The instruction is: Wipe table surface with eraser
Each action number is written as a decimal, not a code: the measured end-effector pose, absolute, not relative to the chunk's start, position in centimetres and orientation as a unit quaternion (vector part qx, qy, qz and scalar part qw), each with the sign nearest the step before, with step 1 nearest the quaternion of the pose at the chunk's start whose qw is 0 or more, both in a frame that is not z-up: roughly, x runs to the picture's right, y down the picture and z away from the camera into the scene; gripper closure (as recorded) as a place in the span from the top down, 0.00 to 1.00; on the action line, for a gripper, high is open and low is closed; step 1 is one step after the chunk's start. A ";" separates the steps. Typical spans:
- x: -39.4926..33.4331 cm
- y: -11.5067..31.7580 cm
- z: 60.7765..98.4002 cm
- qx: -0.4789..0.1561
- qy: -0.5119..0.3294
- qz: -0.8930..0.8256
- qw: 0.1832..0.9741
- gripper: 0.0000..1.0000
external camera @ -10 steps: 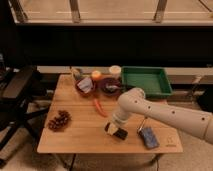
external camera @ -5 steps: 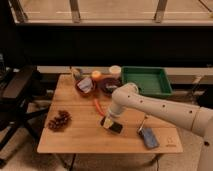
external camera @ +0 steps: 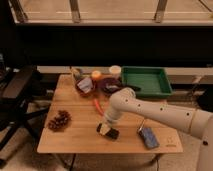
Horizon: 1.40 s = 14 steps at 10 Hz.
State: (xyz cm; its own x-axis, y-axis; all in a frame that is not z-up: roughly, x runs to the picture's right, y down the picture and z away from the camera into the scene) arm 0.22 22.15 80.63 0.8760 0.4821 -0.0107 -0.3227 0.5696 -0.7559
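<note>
The eraser (external camera: 108, 130), black with a pale tan side, lies low at the centre of the frame on the wooden table surface (external camera: 80, 140). The gripper (external camera: 107, 125) sits right on it, fingers closed down on the eraser. No writing is legible. A green tray (external camera: 145, 81) occupies the table's upper right; a blue-grey pad (external camera: 148, 137) lies lower right, a dark office chair (external camera: 20, 95) stands left.

Gripper (external camera: 107, 126) clamps eraser (external camera: 108, 131) on table surface (external camera: 75, 140)
</note>
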 end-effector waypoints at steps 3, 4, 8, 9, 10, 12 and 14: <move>2.8 23.5 79.4 -0.408 -0.083 0.254 0.873 0.14; 3.7 23.4 79.4 -0.407 -0.078 0.262 0.872 0.14; 3.7 20.6 82.0 -0.380 -0.072 0.263 0.884 0.14; 2.8 20.0 82.5 -0.372 -0.074 0.254 0.890 0.14; 1.9 19.7 82.6 -0.366 -0.078 0.247 0.894 0.14; 0.2 20.1 82.3 -0.364 -0.089 0.235 0.897 0.14; -1.0 21.7 81.4 -0.376 -0.099 0.229 0.893 0.14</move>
